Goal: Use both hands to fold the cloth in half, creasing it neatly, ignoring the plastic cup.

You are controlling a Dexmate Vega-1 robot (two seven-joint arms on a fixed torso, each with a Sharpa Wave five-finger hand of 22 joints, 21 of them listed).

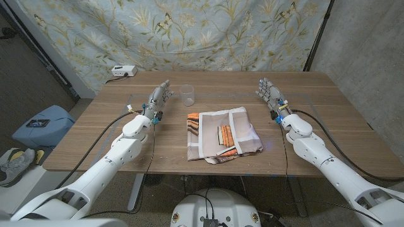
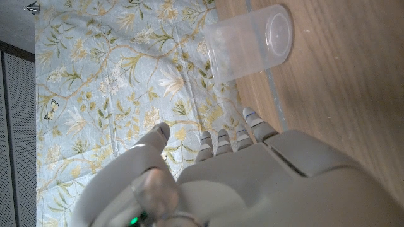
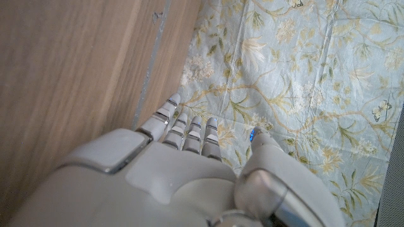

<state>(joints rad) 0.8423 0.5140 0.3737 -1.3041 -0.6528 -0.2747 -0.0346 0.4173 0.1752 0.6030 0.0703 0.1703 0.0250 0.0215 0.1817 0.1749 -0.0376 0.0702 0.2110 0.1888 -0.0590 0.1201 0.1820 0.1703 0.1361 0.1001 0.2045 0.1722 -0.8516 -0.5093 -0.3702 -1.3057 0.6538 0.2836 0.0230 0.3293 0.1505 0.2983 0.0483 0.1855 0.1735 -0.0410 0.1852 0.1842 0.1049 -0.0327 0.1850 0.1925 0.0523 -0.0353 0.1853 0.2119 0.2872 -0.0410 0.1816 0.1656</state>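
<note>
**Operator:** Both of my hands are empty, with the fingers spread and held up off the wood. The left hand (image 1: 160, 96) is near the plastic cup (image 1: 187, 94), and the right hand (image 1: 270, 94) is over toward the far right part of the table (image 1: 328, 101). Neither one touches the cloth (image 1: 222, 133).

**Colleague:** Where does the cloth sit?

**Operator:** It's near the front edge, around the middle, between my two arms. It's rumpled and looks partly doubled over already, and an orange-striped patch is showing. The cup stands just beyond its far left corner, apart from it.

**Colleague:** How would you go about the fold?

**Operator:** I reckon the reach comes first. I'd bring both hands down to two corners on the same edge and pinch them level. Then I'd carry that edge over together so it lands square on the opposite one, and press along the fold. My left hand has to come in on the near side of the cup so it doesn't knock it.

**Colleague:** Do the wrist cameras add anything?

**Operator:** The left wrist view shows the cup (image 2: 249, 39) is clear plastic and empty, and that it's ahead of my fingers (image 2: 214, 142) without touching them. The right wrist view shows my fingers (image 3: 183, 129) over the table, pointing toward the floral backdrop (image 3: 303, 75). The head view is where I can judge both hands against the cloth.
</note>
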